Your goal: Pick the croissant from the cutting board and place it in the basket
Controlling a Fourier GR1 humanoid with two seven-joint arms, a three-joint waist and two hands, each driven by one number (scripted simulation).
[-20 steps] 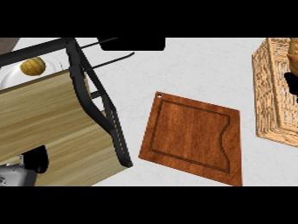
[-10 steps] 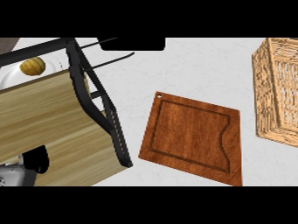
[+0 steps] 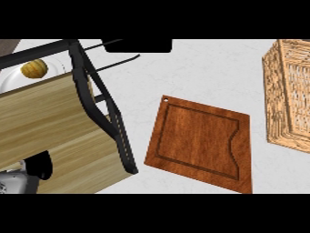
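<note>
Since neither hand shows clearly, I cannot tell whether either is open or closed; only a grey and black shape (image 3: 9, 181) sits at the lower left edge, possibly the left arm. Up and to the right of that shape, one cutting board (image 3: 197, 141) lies flat on the pale worktop (image 3: 204, 73), and one wicker basket (image 3: 298, 100) stands beyond it at the right edge, apart from the board. The croissant cannot be seen on the board or in the visible part of the basket. One wooden panel (image 3: 43, 132) with a black frame (image 3: 103, 109) lies above the shape, partly covering one white plate (image 3: 6, 82) bearing one round yellow fruit (image 3: 34, 68).
</note>
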